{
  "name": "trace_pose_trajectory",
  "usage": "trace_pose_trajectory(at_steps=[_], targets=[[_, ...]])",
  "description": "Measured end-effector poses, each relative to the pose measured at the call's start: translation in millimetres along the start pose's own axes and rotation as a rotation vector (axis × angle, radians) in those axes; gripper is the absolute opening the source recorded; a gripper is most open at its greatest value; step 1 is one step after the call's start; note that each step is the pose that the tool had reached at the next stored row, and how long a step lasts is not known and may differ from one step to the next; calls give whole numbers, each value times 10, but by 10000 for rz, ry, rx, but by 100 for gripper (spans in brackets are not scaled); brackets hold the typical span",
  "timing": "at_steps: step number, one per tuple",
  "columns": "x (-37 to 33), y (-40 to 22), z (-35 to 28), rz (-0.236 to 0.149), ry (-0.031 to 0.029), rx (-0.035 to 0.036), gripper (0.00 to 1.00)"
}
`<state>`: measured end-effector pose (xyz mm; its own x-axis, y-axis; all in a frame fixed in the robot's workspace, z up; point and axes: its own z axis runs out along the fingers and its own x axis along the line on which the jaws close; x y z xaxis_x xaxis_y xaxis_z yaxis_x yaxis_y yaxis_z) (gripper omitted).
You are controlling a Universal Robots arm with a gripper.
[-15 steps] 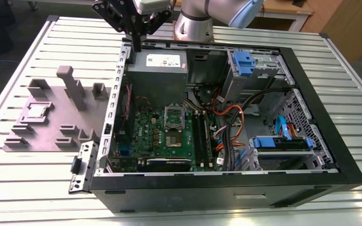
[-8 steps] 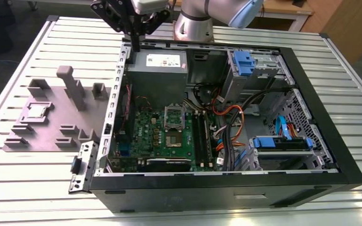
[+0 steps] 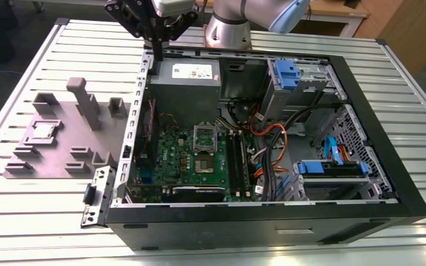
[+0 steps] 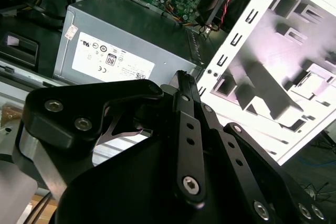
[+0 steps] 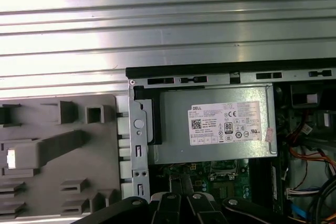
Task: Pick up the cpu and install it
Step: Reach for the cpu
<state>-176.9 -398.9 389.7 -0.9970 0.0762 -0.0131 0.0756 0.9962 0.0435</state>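
Underneath, slatted metal table [image 3: 35, 221]: bears all else. Next in size, open computer case [image 3: 272, 221]: lies on its side, taking up the exterior view's right and middle. Just beside the case, on the exterior view's left, grey fixture tray [image 3: 57, 149]: lies flat on the slats, studded with posts and pockets. Inside the case, against the far wall, grey power supply [image 3: 187, 83] with a white label; nearer than that, green motherboard [image 3: 176, 160] with a silvery socket frame [image 3: 204, 138] around its middle. Above the far corner of the case, by the power supply and the wall facing the tray, gripper [image 3: 157, 51]: hangs pointing down, touches nothing. Fingers seen in both wrist views [image 4: 181, 77] [image 5: 181, 184]: pressed together, pinching nothing. Smallest, cpu [image 3: 44, 131]: rests flat in a square pocket of the tray, toward the exterior view's left edge of it, silvery top up, well apart from the gripper and outside the case.
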Motion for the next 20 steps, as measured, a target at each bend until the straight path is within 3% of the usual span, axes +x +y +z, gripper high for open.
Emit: trace_pose_trajectory(at_steps=[20], targets=[[57, -4, -1, 0, 1, 0, 11]])
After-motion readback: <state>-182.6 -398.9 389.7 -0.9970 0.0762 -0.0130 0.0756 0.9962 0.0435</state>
